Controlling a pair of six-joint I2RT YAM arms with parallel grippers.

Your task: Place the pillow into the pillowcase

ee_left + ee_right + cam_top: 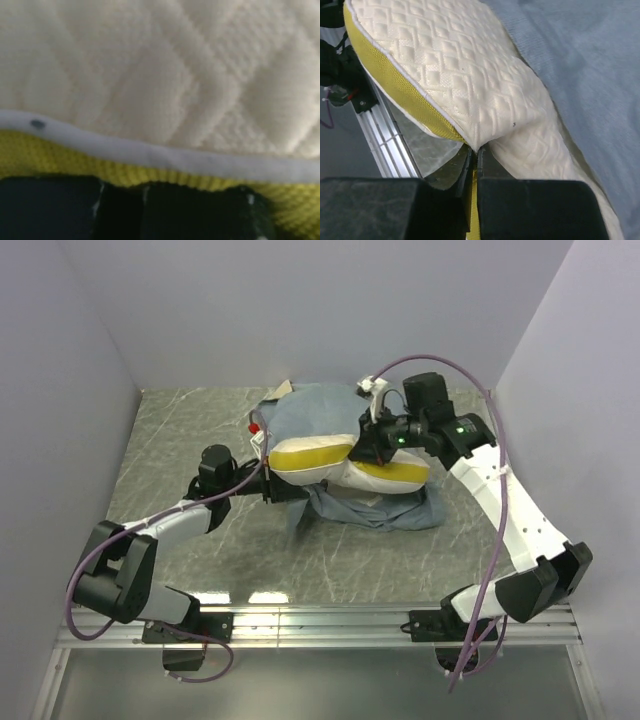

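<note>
When you look down from the top camera, you see the pillow (392, 476) near the middle of the marbled surface (180, 430), pinched in at the middle so that its yellow side edge shows on both the left and right halves. The blue-grey pillowcase (310, 410) is bunched behind and under it, touching it. You cannot tell from here whether any of the pillow sits inside the fabric. Your left pincer (278, 488) reaches in from the left and meets the pillow's near-left end. Your right pincer (365, 448) comes from the right and sits on the pillow's upper middle.

From the left wrist, your view is filled by the quilted cream pillow (165, 75), very close and blurred, with a white piping line and a band of yellow mesh below it. The dark fingers (50, 210) lie along the bottom against that yellow band. This pincer is pressed together.

From the right wrist, your right pincer (474, 165) is pressed together on the pillow (460, 75), pinching a fold where the cream face meets the yellow edge. The pillowcase (590, 65) lies just beside the pillow on the right, touching it.
</note>
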